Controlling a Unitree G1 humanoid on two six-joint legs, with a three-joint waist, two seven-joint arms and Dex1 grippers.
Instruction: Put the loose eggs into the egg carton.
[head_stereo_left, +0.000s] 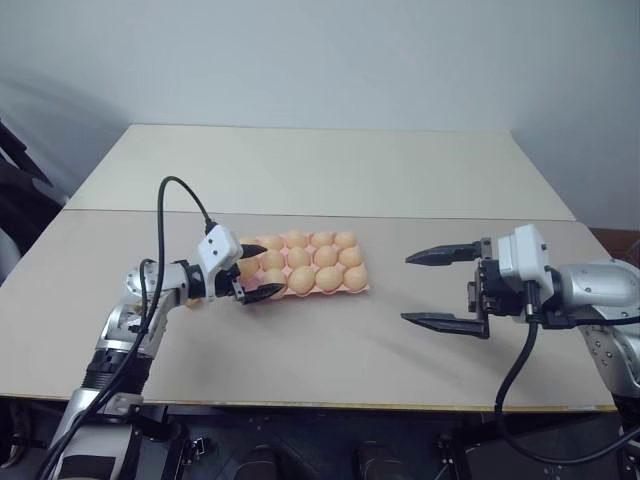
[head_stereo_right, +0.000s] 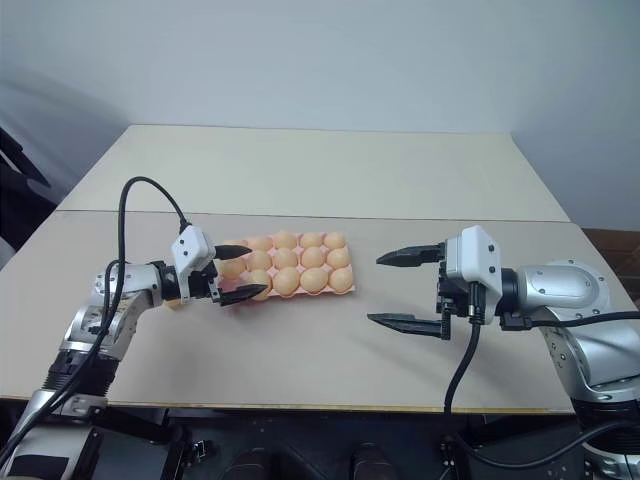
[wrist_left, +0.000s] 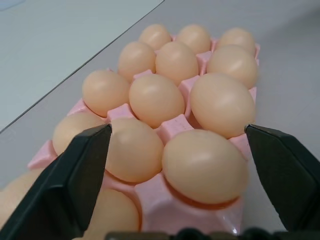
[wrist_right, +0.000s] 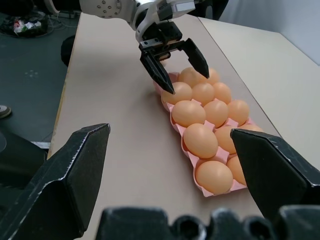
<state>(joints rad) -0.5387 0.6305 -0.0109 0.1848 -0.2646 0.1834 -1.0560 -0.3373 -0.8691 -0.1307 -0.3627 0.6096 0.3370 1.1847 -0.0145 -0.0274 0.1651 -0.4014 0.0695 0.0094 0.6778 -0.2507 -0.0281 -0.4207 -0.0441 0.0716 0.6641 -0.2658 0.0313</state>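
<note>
The right pincer (head_stereo_right: 405, 290), nearest the camera, hangs wide open and empty, well to the right of the egg carton (head_stereo_left: 362, 288). The carton lies mid-surface (head_stereo_left: 330, 350). Its eggs (head_stereo_left: 329, 279) fill every cup that can be seen; the cups at its left end are hidden behind the left pincer (head_stereo_left: 259, 270), which is spread wide over them, holding nothing. A loose egg is partly visible on the surface, by the left arm. Judgement: loading is near completion.
</note>
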